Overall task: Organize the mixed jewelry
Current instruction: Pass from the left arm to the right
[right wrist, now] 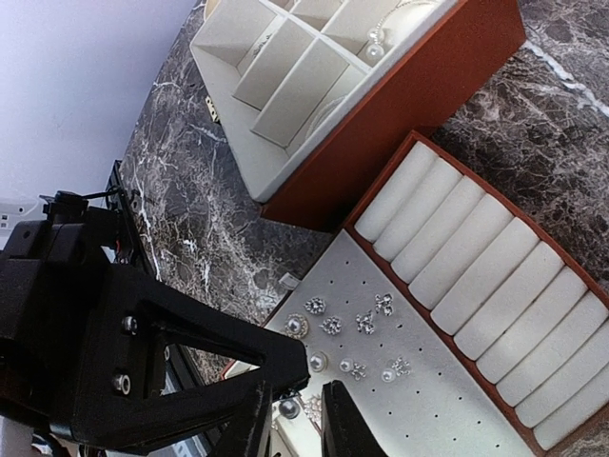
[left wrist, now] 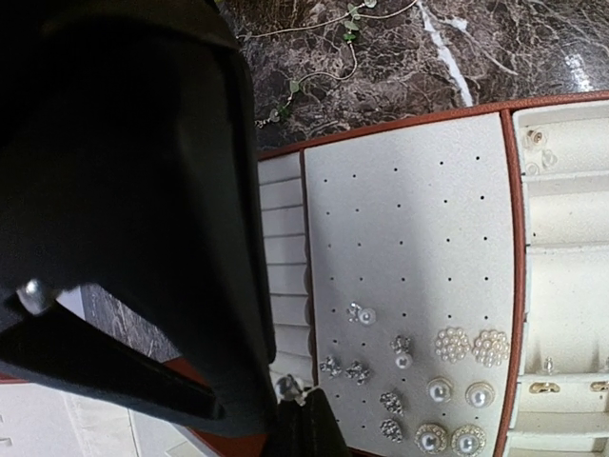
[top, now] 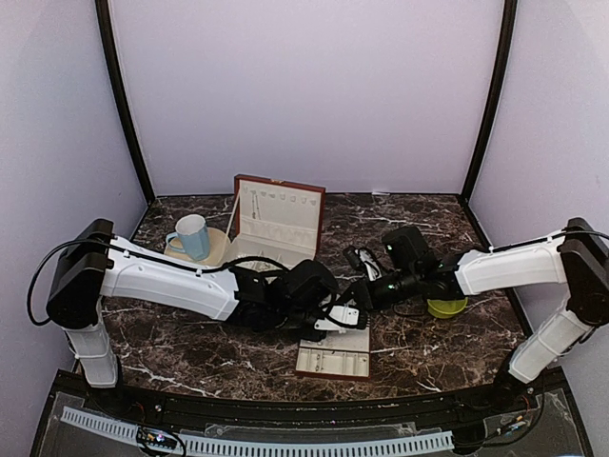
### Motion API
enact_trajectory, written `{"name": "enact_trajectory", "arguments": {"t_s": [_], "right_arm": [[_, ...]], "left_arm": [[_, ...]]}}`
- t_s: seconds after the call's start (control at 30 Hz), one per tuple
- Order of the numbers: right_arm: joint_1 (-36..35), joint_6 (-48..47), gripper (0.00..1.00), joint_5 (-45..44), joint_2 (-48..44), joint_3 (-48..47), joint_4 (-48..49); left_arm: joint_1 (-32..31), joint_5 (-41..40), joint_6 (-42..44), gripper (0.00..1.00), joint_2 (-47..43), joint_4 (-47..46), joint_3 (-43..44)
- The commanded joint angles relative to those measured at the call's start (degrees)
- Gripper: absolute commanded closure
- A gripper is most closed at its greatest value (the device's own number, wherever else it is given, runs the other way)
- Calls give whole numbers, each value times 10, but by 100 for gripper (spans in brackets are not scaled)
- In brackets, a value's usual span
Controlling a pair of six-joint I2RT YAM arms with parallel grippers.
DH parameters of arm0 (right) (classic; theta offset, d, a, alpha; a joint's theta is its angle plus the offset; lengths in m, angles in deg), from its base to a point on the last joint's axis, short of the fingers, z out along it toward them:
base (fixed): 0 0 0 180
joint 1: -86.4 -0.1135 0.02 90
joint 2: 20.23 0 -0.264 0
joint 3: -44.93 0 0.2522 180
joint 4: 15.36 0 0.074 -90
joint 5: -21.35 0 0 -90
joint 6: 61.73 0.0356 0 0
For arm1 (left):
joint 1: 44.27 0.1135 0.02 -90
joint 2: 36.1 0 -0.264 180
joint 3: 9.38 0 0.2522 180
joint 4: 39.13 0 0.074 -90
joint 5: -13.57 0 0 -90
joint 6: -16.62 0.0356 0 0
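Note:
The mixed jewelry shows as several silvery and pearl studs (left wrist: 447, 381) pinned in a cream perforated panel (left wrist: 409, 219) of a low tray (top: 333, 362). My left gripper (left wrist: 285, 398) is shut on a small crystal stud (left wrist: 288, 387) at the panel's edge, beside the ring rolls (left wrist: 284, 248). My right gripper (right wrist: 290, 427) hovers over the same panel (right wrist: 447, 381) with its fingers a narrow gap apart. A pearl stud (right wrist: 289, 407) shows in that gap, and I cannot tell whether the fingers touch it. In the top view both grippers, left (top: 333, 322) and right (top: 360, 298), meet over the tray.
The reddish-brown box (top: 278, 217) stands open behind the tray, its cream compartments (right wrist: 295, 76) holding a few pieces. A blue mug (top: 193, 236) sits on a plate at the back left. A yellow-green bowl (top: 445, 307) lies under the right arm. A thin leafy chain (left wrist: 324, 52) lies on the marble.

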Motion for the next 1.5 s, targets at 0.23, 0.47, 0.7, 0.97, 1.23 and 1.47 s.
{"name": "enact_trajectory", "arguments": {"t_s": [0.23,0.47,0.7,0.97,1.23,1.47], "right_arm": [[-7,-16,80,13,-11,4,13],[-9,-20,79,7,-4,-1,13],[-14,-24,81,10,4,-2,14],[-17,-28,83,8,10,1,11],[-19,-31,83,2,13,-3,10],[-20,-35,82,-7,14,-5,7]], "left_arm": [[0,-4,6,100,-12,-8,-8],[0,-3,6,100,-13,-8,-8],[0,-5,7,100,-13,-9,-8],[1,-7,9,100,-13,-10,-9],[0,-7,10,100,-14,-10,-9],[0,-6,9,100,-15,-10,-8]]}}
